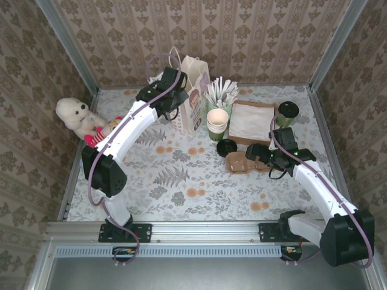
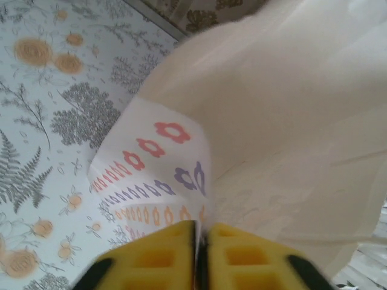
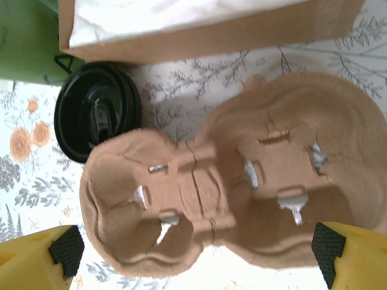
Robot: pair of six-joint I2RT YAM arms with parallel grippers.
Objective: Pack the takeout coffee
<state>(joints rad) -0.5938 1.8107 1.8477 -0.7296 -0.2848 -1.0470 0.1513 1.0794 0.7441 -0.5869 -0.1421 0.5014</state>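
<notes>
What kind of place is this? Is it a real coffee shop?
Probably a pretend coffee counter in a robot test booth: paper cups, a cardboard cup carrier and a paper bag sit on a flowery table between wallpapered panels.

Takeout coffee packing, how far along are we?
Done: nothing packed yet. In hand: the left end effector is pinching the paper bag by its edge, and the right end effector hangs open over the cup carrier. Left: the takeout coffee stands apart at the far right, untouched.

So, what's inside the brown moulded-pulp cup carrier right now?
Nothing: both wells of the brown moulded-pulp cup carrier are empty, showing only their tabs. The table beneath it is mostly hidden.
</notes>
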